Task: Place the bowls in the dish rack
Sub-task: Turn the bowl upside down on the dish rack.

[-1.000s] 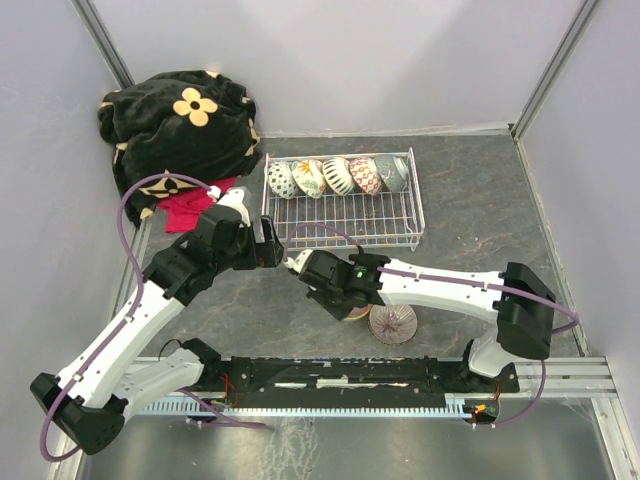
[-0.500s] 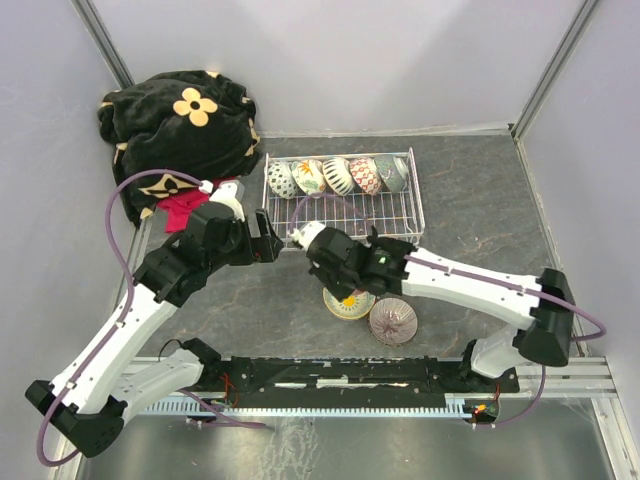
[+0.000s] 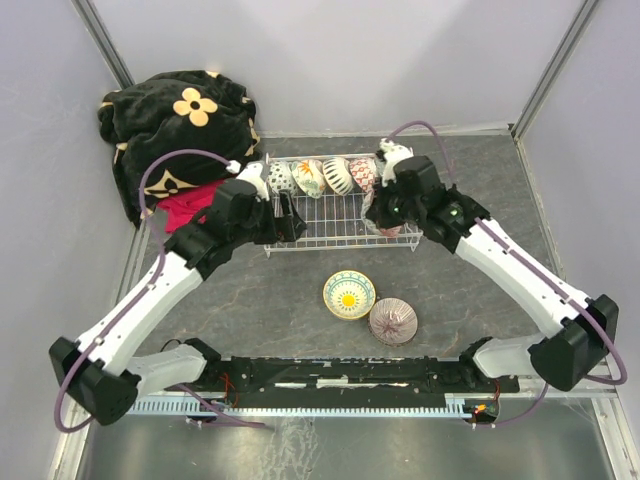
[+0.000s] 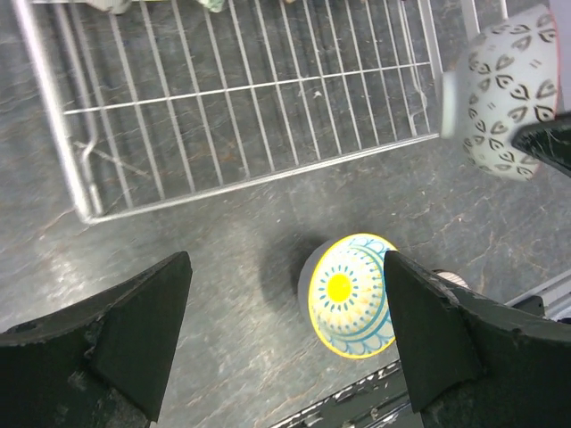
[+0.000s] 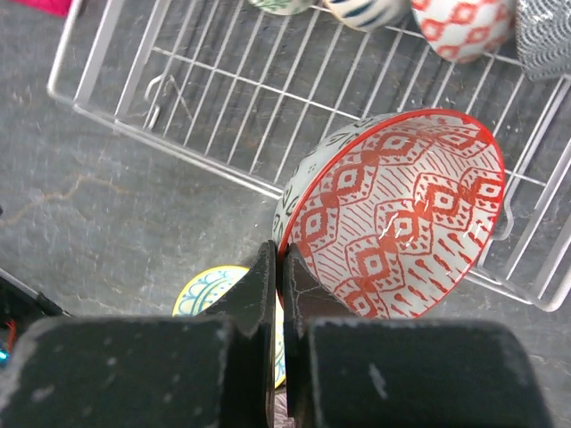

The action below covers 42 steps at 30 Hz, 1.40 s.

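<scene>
- Nearest, on the grey tabletop [image 3: 240, 300], the yellow sunburst bowl [image 3: 349, 294] sits upright, on the near side of both pairs of fingers and roughly between them. In the left wrist view it lies below the gap, closer to the right-hand finger.
- Just beside it, on the right fingers' side, the purple-ribbed bowl [image 3: 392, 321] also sits upright. The two are very close; contact cannot be told.
- The left fingers [image 3: 288, 222] are spread wide and hold nothing. They hang over the near left corner of the dish rack [image 3: 340, 232].
- The right fingers [image 5: 278, 267] are closed tight on the rim of the red-patterned bowl [image 5: 393, 214]. It is tipped on edge, its red diamond inside facing the wrist camera.
- That bowl hangs over the rack's near right part, across the near rail.
- Beyond both pairs of fingers, a row of bowls [image 3: 325, 176] stands on edge along the rack's far side.
- Farthest, past the left fingers, a dark blanket [image 3: 180, 120] with flower marks is heaped in the corner, with a red cloth [image 3: 190, 208] at its near edge.
</scene>
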Available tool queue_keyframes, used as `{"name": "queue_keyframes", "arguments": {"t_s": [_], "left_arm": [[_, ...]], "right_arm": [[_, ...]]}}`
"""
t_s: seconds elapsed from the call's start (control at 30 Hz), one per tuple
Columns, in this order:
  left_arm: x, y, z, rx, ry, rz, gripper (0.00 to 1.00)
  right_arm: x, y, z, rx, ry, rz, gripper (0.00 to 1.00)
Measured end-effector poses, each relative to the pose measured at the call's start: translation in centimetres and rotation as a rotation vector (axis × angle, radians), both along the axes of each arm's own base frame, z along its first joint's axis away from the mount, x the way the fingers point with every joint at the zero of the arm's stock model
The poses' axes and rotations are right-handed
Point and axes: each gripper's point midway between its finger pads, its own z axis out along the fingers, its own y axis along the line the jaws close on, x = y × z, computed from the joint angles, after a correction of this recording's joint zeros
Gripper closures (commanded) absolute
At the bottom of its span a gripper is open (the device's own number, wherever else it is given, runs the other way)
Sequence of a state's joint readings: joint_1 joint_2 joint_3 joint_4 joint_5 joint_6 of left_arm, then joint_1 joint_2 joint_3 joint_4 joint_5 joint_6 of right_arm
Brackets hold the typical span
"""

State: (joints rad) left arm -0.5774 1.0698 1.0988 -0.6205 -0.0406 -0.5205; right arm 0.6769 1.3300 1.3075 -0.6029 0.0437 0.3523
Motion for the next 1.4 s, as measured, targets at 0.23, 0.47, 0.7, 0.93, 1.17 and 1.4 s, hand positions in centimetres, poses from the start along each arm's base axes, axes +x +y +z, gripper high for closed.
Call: {"name": "queue_keyframes", "arguments": {"t_s": [0.23, 0.47, 0.7, 0.93, 1.17, 1.4], "left_arm": [[3.4, -4.1, -1.8, -0.043, 0.014, -0.069, 0.2], [5.6, -7.4, -2.6, -0.092, -0.018, -0.107, 0.3], [6.7, -10.8, -4.3, -0.096, -0.023, -0.155, 0.41], [8.2, -12.9, -5.7, -0.094, -0.02, -0.171, 0.46], [9.0, -14.0, -7.4, -0.088, -0.009, -0.178, 0.47], [9.7, -14.8, -7.8, -0.097, -0.021, -0.183, 0.48]], "right_arm": [[5.0, -4.2, -3.8, 0.247, 0.134, -0.136, 0.99], [7.7, -5.0, -6.6, 0.479, 0.241, -0.158, 0.99], [8.9, -5.5, -6.8, 0.614, 0.275, -0.135, 0.99], [9.7, -6.9, -7.7, 0.663, 0.321, -0.142, 0.99], [9.7, -6.8, -8.3, 0.689, 0.351, -0.112, 0.99], [9.1, -6.5, -8.4, 0.698, 0.372, -0.088, 0.98]]}}
